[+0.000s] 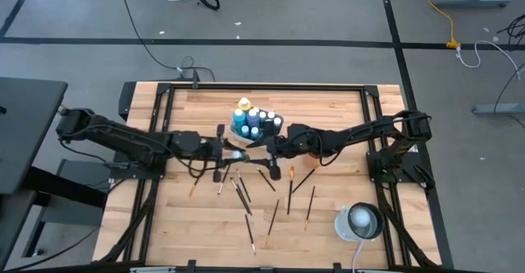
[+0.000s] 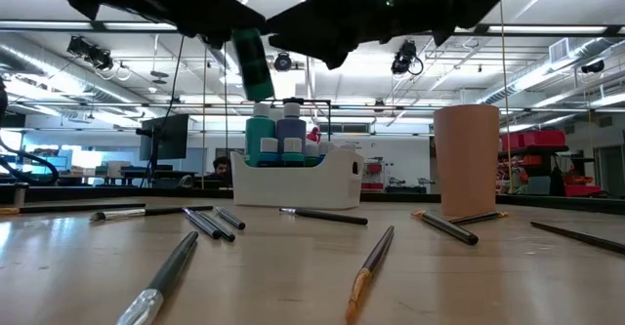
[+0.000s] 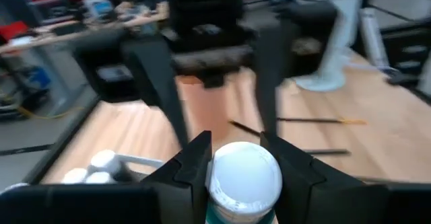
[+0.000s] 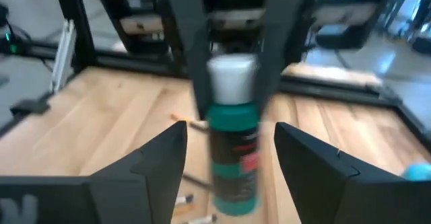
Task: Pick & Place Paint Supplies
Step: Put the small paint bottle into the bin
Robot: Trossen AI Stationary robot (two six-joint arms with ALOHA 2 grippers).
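While the right tool (image 4: 229,157) is gaping apart, the left tool (image 3: 236,167) is gripping a teal bottle (image 4: 232,143) — hanging at the tray's (image 1: 275,125) six o'clock.

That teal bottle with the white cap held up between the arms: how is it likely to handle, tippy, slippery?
The teal bottle looks tall and narrow, so probably tippy when set down. Its round, smooth-looking body may twist in the left gripper, which clamps it at the cap end. It is probably light, since it hangs from that single grip.

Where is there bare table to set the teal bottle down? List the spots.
Bare wood: front left, between the left arm and the brushes; far right, between the tray and the table's right rail. Crowded: centre front, strewn with brushes; cup fills front right.
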